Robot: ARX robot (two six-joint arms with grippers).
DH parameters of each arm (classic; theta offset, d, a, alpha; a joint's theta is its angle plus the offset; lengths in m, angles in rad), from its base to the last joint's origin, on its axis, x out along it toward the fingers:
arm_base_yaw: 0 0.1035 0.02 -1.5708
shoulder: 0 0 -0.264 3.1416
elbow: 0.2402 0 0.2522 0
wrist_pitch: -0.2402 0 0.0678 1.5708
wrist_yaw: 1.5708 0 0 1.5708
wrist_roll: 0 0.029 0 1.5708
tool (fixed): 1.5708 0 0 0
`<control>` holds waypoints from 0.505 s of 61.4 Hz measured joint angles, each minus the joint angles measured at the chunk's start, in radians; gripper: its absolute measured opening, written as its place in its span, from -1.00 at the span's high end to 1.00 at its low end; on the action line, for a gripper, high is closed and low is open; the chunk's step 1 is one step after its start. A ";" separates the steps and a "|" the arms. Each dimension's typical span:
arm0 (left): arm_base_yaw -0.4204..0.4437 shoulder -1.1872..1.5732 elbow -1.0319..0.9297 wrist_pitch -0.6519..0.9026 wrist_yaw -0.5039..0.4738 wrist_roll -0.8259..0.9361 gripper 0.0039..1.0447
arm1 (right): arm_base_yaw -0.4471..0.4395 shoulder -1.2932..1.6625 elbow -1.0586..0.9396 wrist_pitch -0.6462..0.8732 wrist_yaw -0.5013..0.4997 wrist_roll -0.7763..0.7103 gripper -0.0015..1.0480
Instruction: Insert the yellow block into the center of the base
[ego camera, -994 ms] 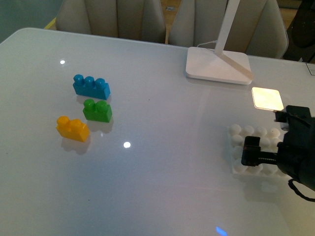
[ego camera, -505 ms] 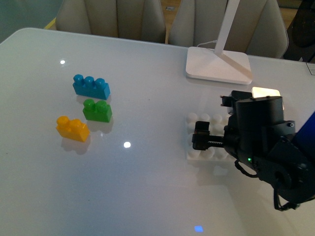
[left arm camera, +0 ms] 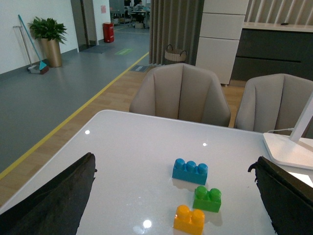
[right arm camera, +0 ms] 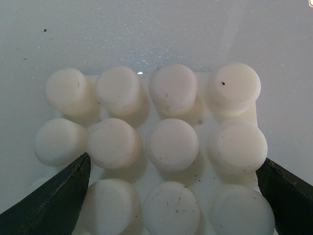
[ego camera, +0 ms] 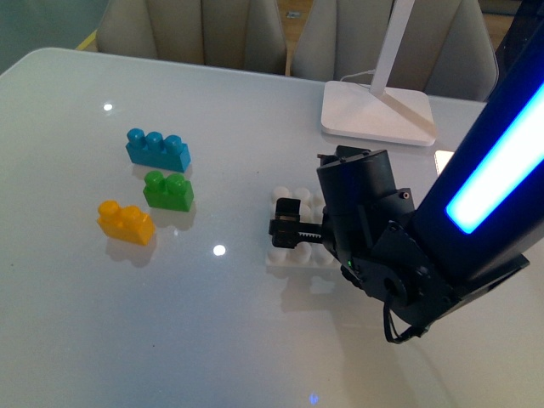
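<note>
Right hand (ego camera: 291, 228), tilted low, clamps the base (ego camera: 287, 257) by its sides.

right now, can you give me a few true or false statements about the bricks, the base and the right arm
1. The yellow block is pressed onto the base. False: it lies on the table, well apart from the base.
2. The right gripper has its jaws on either side of the base. True.
3. The green brick lies between the blue brick and the yellow block. True.
4. The blue brick has two studs. False: it has three.
5. A brick covers the base's studs. False: the studs that show are bare.
</note>
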 joint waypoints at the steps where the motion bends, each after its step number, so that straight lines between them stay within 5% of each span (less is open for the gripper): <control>1: 0.000 0.000 0.000 0.000 0.000 0.000 -0.86 | 0.005 0.002 0.008 -0.006 0.002 0.005 -0.84; 31: 0.000 0.000 0.000 0.000 0.000 0.000 -0.86 | 0.083 0.032 0.172 -0.140 0.011 0.095 -0.84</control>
